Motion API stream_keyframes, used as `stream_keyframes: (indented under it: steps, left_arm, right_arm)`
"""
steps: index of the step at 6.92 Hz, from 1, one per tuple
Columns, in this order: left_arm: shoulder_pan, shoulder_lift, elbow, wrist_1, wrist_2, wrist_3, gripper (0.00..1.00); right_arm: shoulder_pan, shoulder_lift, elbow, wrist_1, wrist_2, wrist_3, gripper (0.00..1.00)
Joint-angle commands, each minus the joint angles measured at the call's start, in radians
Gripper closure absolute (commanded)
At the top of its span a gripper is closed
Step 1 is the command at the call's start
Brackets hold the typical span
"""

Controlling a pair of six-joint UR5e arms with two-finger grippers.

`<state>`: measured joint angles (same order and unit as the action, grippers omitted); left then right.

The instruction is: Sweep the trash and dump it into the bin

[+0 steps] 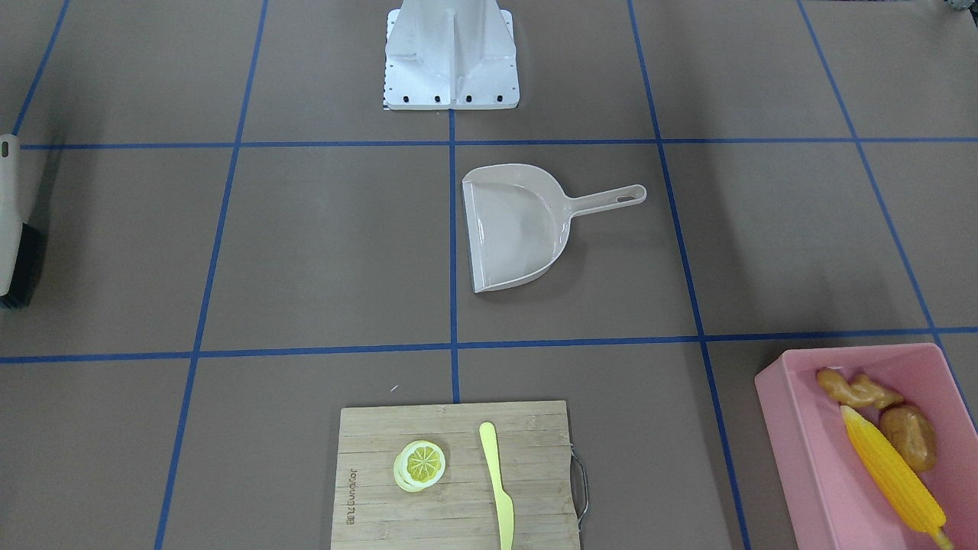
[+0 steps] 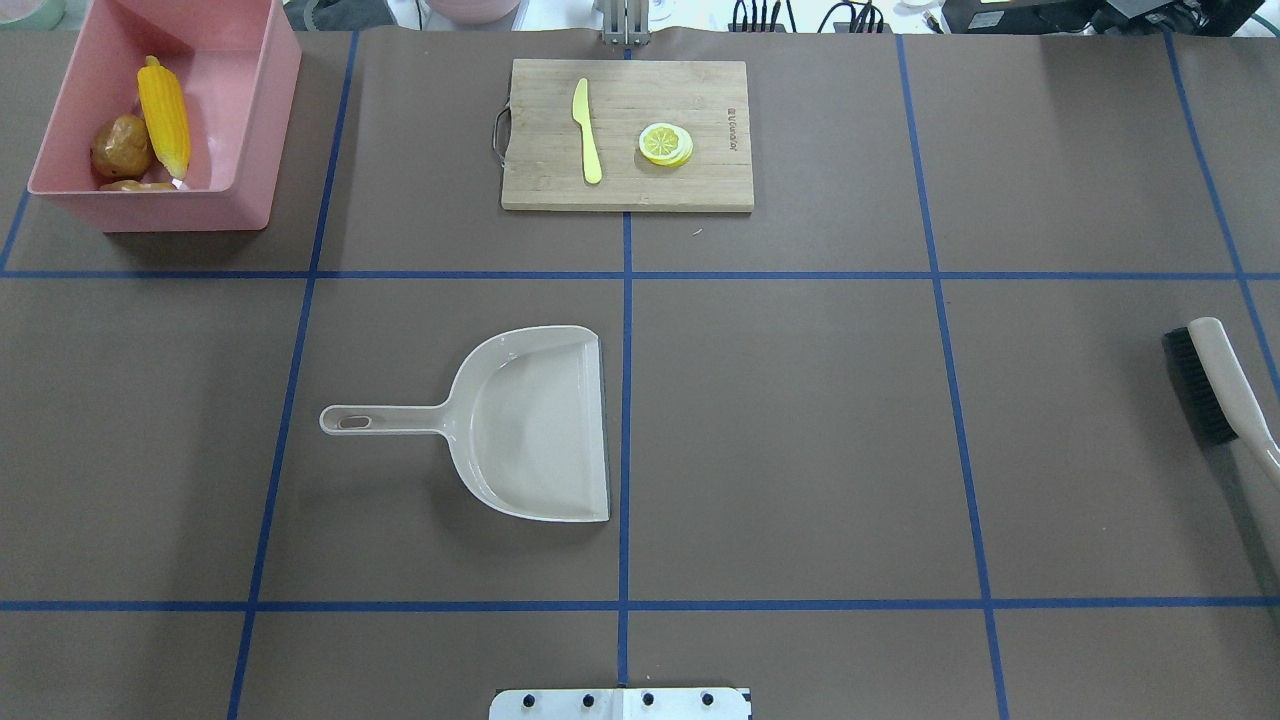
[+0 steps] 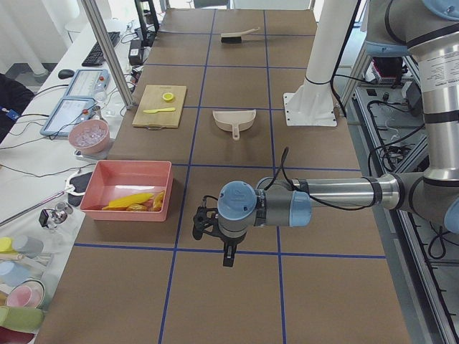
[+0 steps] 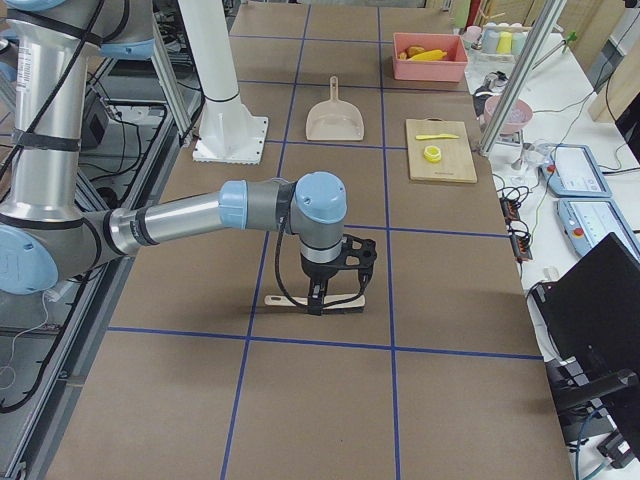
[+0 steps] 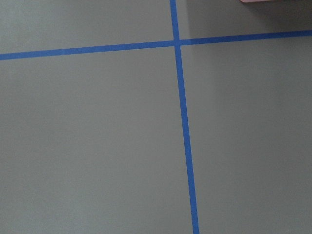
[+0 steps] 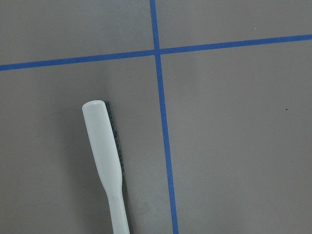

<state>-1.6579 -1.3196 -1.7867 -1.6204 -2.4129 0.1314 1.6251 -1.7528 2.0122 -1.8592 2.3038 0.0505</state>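
Note:
The pink bin (image 2: 255,120) stands at the far left of the overhead view, with the corn cob (image 2: 163,115), the potato (image 2: 120,147) and the ginger root (image 2: 135,185) inside it. The beige dustpan (image 2: 530,425) lies empty near the table's middle. The brush (image 2: 1215,385) lies flat at the right edge. My right gripper (image 4: 320,298) hangs over the brush; the right wrist view shows the brush (image 6: 105,146) below. My left gripper (image 3: 226,252) hangs over bare table near the bin (image 3: 125,190). I cannot tell whether either gripper is open or shut.
A wooden cutting board (image 2: 700,180) at the far middle carries a yellow knife (image 2: 587,130) and a lemon slice (image 2: 665,143). The robot's white base (image 1: 451,69) stands at the near edge. Blue tape lines mark the brown table.

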Motion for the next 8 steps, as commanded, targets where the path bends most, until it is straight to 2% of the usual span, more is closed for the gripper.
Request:
stream_keyframes:
  steps: [1, 6, 8]
  left_arm:
    - [-0.003, -0.006, 0.003, 0.001, 0.0, -0.001, 0.02]
    - [0.0, 0.0, 0.009, 0.004, 0.005, -0.003, 0.02]
    - [0.0, 0.003, 0.027, 0.004, 0.038, -0.003, 0.02]
  right_arm:
    - [-0.001, 0.006, -0.004, 0.002, -0.001, 0.002, 0.0]
    - [0.001, 0.004, -0.001, 0.029, -0.009, 0.002, 0.0]
    - [0.001, 0.004, 0.0, 0.031, -0.009, 0.009, 0.0]
